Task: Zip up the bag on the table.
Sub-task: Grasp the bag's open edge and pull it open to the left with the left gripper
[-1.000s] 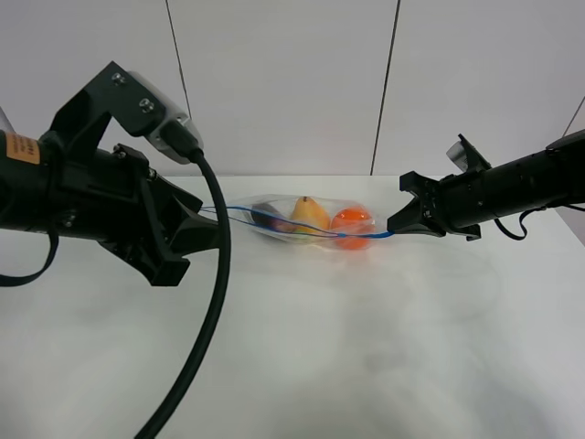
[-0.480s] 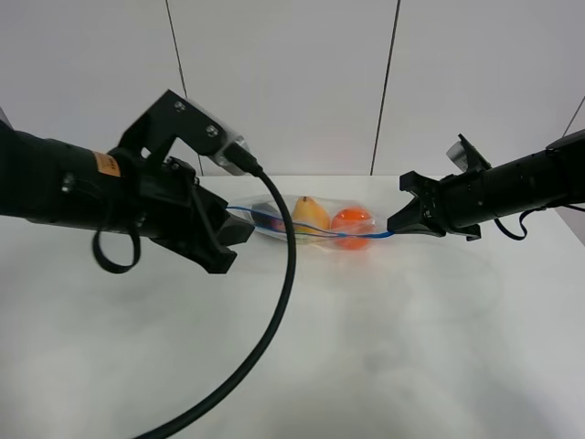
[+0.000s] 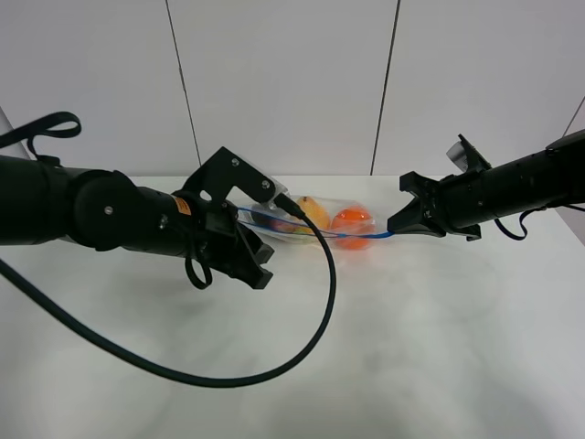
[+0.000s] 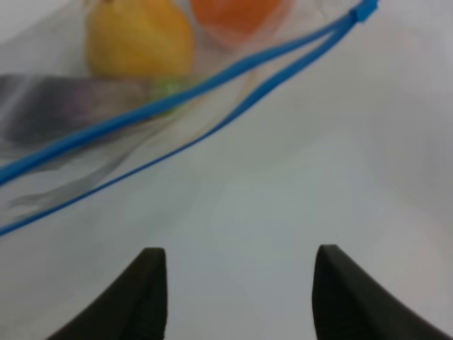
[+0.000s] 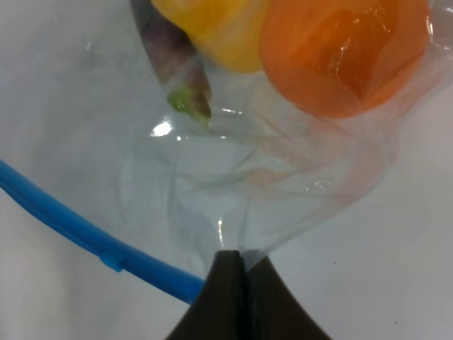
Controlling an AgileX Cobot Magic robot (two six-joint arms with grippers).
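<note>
The left claw (image 3: 249, 260) (image 4: 241, 258) is wide open. Its two black fingers (image 4: 145, 287) stand apart, and only the white table (image 3: 411, 347) (image 4: 318, 163) shows between them. It holds nothing. It hangs over the table, but I cannot tell if it touches it.

The bag (image 3: 311, 219) (image 4: 106, 120) lies on the table just in front of the left claw, near it but not touching. It is clear and crinkly. The blue zipper strip (image 3: 366, 240) (image 4: 233, 67) runs along the side of the bag that faces this claw. Seen from the left wrist, the strip shows as two blue lines. They are apart at the end nearer this claw, so the bag is open there. They come together at the far end, at a small blue lump (image 4: 364, 10).

The right claw (image 3: 395, 229) (image 5: 237, 256) is squeezed tight. It pinches the clear plastic (image 5: 283, 163) at the end of the bag away from the left claw. The blue strip (image 5: 71, 227) passes just beside its fingertips.

Inside the bag, an orange round thing (image 3: 350, 219) (image 4: 237, 14) (image 5: 340, 57) sits closest to the right claw. A yellow thing (image 3: 311, 212) (image 4: 138, 39) (image 5: 212, 35) is next to it, farther from that claw. A purple thing (image 4: 56, 106) (image 5: 170, 64) lies beside the yellow one, closer to the left claw.

A black cable (image 3: 311, 329) loops from the left arm down over the table below the left claw.
</note>
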